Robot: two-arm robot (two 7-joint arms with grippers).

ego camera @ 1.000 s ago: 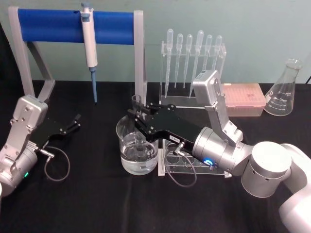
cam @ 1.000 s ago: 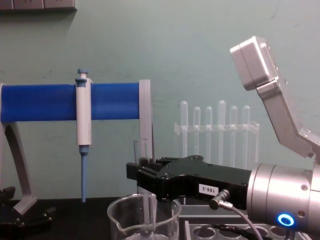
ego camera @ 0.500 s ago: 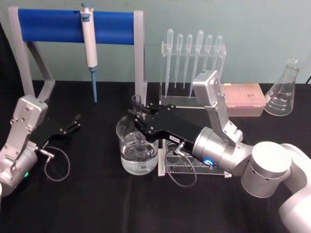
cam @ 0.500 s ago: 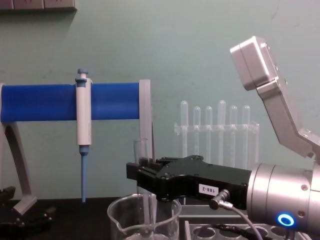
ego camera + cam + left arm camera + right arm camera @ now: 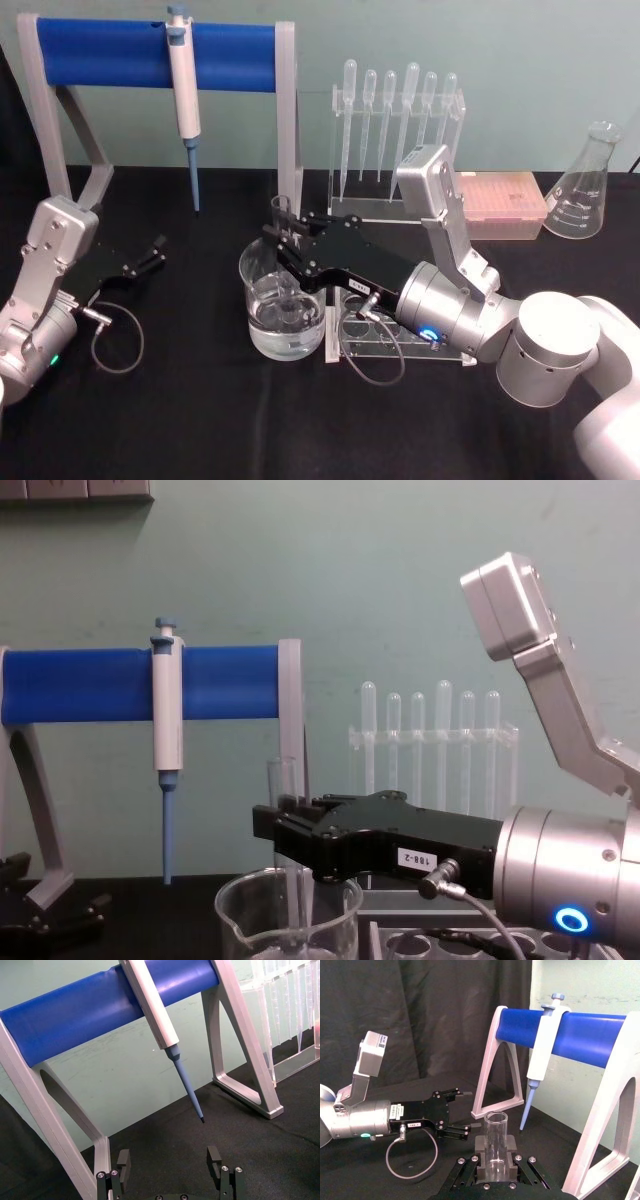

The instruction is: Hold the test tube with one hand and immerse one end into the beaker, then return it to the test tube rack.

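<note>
Tube point(image 5: 281, 212) stands upright, clamped in the closed right tool point(image 5: 283, 243). Its rim is above the tool, and its lower end is down inside the beaker point(image 5: 250, 310) directly below, apparently reaching the water point(image 5: 285, 332). Gripping high puts the tool above the glass rim. The rack point(image 5: 345, 340) lies under the tool's wrist, just beside the beaker, so the return should be short. The left tool point(image 5: 157, 251) sits open, well apart, low by the worktop point(image 5: 200, 420).
</note>
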